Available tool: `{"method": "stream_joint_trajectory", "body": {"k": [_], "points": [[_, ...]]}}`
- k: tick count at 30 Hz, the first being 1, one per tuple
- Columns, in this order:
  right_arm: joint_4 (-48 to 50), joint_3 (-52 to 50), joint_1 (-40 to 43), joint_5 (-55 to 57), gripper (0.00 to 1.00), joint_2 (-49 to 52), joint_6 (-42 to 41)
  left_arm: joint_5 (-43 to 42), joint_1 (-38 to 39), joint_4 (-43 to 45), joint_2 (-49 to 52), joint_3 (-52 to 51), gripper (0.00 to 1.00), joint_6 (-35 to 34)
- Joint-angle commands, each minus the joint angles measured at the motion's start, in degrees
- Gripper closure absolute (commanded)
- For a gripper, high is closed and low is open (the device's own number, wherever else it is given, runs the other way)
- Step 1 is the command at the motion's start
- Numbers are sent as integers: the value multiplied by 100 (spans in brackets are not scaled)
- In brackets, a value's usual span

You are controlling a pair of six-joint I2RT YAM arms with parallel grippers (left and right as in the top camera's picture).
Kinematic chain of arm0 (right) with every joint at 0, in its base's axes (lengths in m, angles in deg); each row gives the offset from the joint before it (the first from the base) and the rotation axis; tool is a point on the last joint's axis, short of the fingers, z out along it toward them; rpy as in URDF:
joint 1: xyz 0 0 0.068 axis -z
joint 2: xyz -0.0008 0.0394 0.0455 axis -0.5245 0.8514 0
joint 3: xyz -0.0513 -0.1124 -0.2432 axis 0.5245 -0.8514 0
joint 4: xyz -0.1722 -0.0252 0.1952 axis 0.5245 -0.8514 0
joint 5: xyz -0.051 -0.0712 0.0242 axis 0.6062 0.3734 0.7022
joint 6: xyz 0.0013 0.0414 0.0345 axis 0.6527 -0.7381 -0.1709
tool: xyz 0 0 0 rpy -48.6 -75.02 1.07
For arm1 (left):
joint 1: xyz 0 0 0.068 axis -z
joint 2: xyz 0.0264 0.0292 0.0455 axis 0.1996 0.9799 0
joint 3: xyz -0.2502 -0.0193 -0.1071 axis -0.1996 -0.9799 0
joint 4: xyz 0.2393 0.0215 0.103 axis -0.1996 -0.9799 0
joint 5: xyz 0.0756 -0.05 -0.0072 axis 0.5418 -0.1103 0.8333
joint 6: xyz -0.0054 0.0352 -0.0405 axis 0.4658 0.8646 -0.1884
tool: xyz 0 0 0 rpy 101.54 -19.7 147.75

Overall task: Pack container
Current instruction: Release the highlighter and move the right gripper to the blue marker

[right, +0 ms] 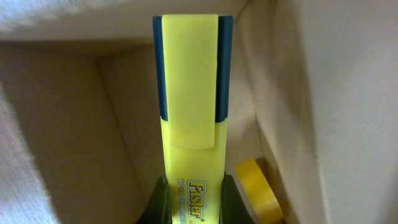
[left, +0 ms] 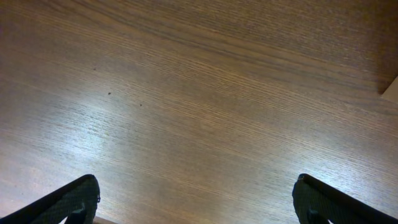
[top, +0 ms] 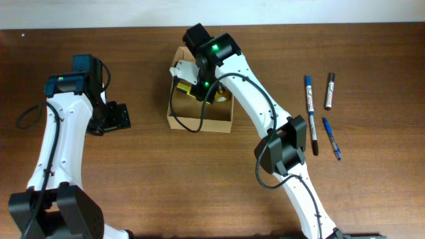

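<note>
The container (top: 199, 123) is a small tan cardboard box, open, at the table's upper middle, its flap lid (top: 180, 65) folded back at the far side. My right gripper (top: 199, 89) reaches down into it and is shut on a yellow highlighter (right: 189, 118) with a blue-edged cap, held inside the box walls (right: 62, 124). A second yellow item (right: 258, 190) lies at the box bottom; it also shows in the overhead view (top: 221, 94). My left gripper (top: 114, 116) is open and empty over bare wood, left of the box; its fingers (left: 196, 199) show wide apart.
Three markers lie on the table to the right: a blue-and-white one (top: 310, 99), a dark one (top: 329, 91) and a blue pen (top: 332, 138). A black pen (top: 314, 141) lies beside them. A corner of the box (left: 390, 87) shows in the left wrist view.
</note>
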Motion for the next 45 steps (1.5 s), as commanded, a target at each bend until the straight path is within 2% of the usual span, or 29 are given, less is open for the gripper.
{"method": "stream_joint_trajectory", "body": {"k": [1, 12, 14, 16, 20, 21, 22, 23, 24, 25, 26, 27, 28, 33, 36, 41, 43, 45], "points": [[31, -219, 70, -356, 96, 138, 61, -37, -22, 11, -44, -33, 0, 72], [260, -776, 70, -323, 95, 162, -81, -37, -22, 11, -42, -33, 0, 74], [236, -739, 68, -118, 78, 160, -321, -37, -22, 11, -42, -33, 0, 74], [162, -732, 68, -33, 71, 114, -457, -37, -22, 11, -42, -33, 0, 74], [107, -732, 68, 57, 48, -179, -457, -37, -22, 11, -42, -33, 0, 72], [109, -732, 68, 166, 37, -313, -457, -37, -22, 11, -42, -33, 0, 74], [107, -732, 68, 269, 31, -431, -459, -37, -22, 11, -42, -33, 0, 72], [94, -732, 70, 374, 38, -573, -472, -37, -22, 11, -42, -33, 0, 74], [90, -732, 70, 428, 57, -680, -518, -37, -22, 13, -44, -33, 0, 74], [96, -732, 68, 498, 66, -820, -621, -37, -22, 11, -44, -33, 0, 72], [109, -732, 68, 538, 66, -992, -710, -37, -22, 13, -44, -33, 0, 74], [118, -732, 68, 564, 51, -1150, -741, -37, -22, 11, -42, -33, 0, 74], [116, -732, 68, 632, 46, -1329, -772, -37, -22, 11, -44, -33, 0, 74], [232, -732, 155, 1486, 53, -2385, -1434, -37, -22, 13, -42, -33, 0, 72], [306, -734, 514, 1650, 57, -3075, -1786, -37, -22, 11, -42, -33, 0, 72], [581, -1045, 1805, 1569, 57, -3982, -2522, -37, -22, 11, -42, -33, 0, 74], [809, -1532, 2533, 1209, 49, -4304, -2632, -37, -22, 13, -42, -33, 0, 72], [1095, -2144, 3152, 776, 46, -4509, -2651, -37, -22, 11, -42, -33, 0, 72]]}}
